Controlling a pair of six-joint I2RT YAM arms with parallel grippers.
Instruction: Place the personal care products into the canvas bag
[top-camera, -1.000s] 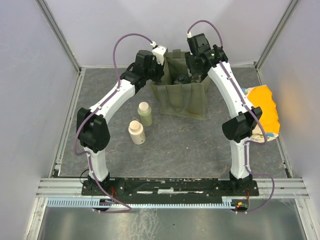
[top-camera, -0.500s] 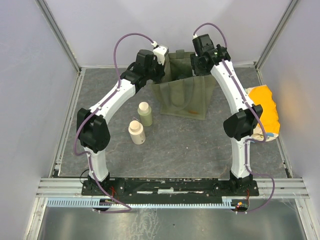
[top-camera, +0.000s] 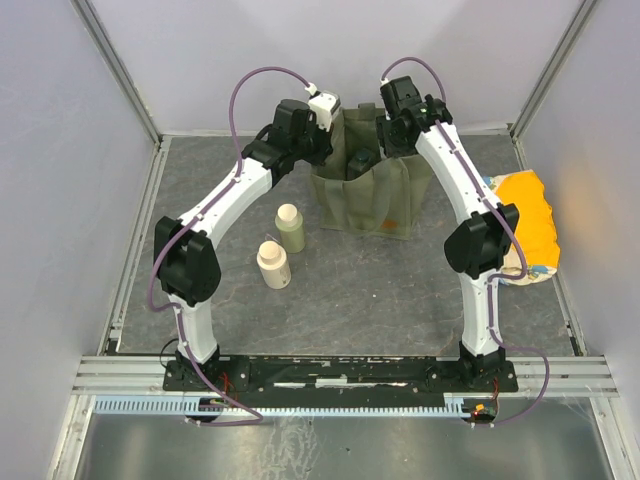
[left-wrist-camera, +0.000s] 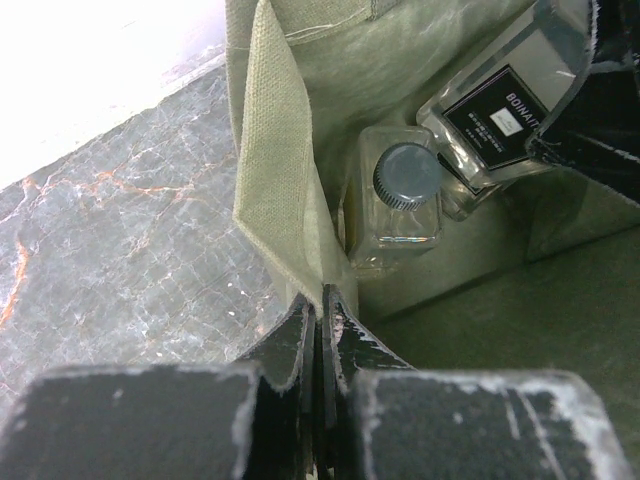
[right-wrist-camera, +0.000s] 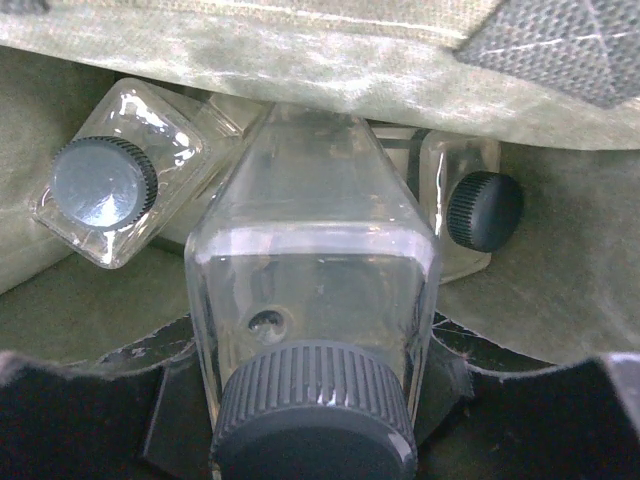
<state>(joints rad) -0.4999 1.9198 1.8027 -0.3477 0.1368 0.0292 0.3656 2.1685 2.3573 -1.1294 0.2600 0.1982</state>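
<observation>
Two round bottles stand upright on the dark, stone-patterned table (top-camera: 200, 180), near and to the left of the canvas bag (top-camera: 372, 205): the olive-green bottle (top-camera: 291, 230) and, nearer, the cream bottle (top-camera: 272, 265), both with pale caps.

The bag's left rim is pinched between the pressed-together jaws of the left gripper (left-wrist-camera: 320, 322), so the soft, limp canvas is held open. Inside, one clear square bottle (right-wrist-camera: 110, 190) is seen standing cap-up and a second clear bottle (right-wrist-camera: 470, 212) lying on its side at the right. A third clear bottle (right-wrist-camera: 310, 250) is gripped across its body by the right gripper (right-wrist-camera: 312, 385), its ribbed dark cap toward the wrist, low within the bag's mouth. About three-fifths of the task is judged done once this one is let go.

The clear bottles look rigid, smooth and probably slippery. Their flat opposite faces are judged the surest place to be gripped, and a knock against their neighbours should be avoided.

The two round bottles appear matte and light. Each is best taken across the body below the shoulder, not by the narrower cap.
</observation>
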